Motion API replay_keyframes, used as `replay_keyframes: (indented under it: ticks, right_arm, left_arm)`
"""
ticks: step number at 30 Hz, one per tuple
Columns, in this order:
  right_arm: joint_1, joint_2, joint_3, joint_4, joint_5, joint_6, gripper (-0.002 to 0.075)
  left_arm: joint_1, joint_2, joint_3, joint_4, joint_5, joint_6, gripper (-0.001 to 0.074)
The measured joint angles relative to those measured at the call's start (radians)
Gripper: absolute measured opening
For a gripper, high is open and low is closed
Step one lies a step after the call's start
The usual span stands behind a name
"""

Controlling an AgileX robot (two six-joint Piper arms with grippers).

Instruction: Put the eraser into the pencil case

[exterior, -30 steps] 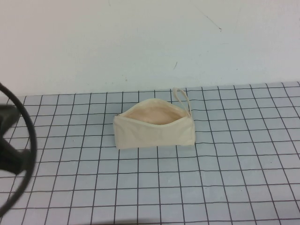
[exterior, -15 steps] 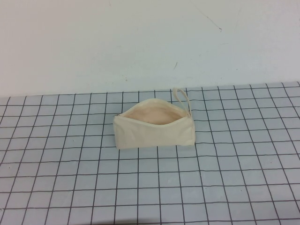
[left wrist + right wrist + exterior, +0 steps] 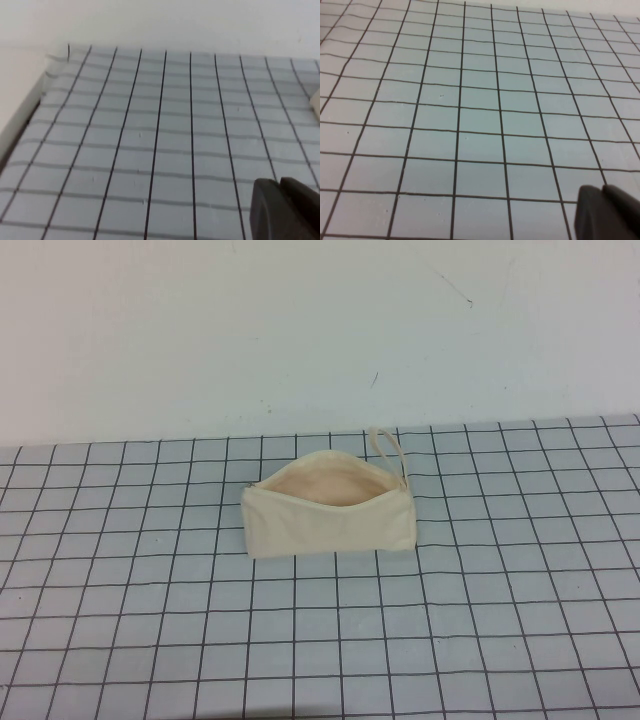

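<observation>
The cream pencil case stands on the grid mat in the middle of the high view. Its zip mouth is open, showing the peach lining, and its loop strap lies at the far right end. A pale corner of it shows at the edge of the left wrist view. The eraser is not visible in any view. My left gripper is shut and empty, off the high view, over bare mat. My right gripper is shut and empty, also out of the high view.
The grid mat ends at a white wall behind the case. The mat's edge shows in the left wrist view.
One second ago the left arm and its black cable showed at the left edge of the high view. It has withdrawn out of that view. The pencil case has not moved.
</observation>
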Motion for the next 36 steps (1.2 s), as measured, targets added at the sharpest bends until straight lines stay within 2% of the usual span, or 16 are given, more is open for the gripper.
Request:
replay_keyframes:
  ticks: [7, 36]
  right_arm:
    - [0.0, 0.0, 0.0, 0.0, 0.0, 0.0, -0.0001]
    - [0.0, 0.0, 0.0, 0.0, 0.0, 0.0, -0.0001]
  left_arm:
    - [0.002, -0.009, 0.14, -0.016, -0.037, 0.0, -0.0001]
    - [0.002, -0.02, 0.147, -0.062, -0.074, -0.017, -0.0001]
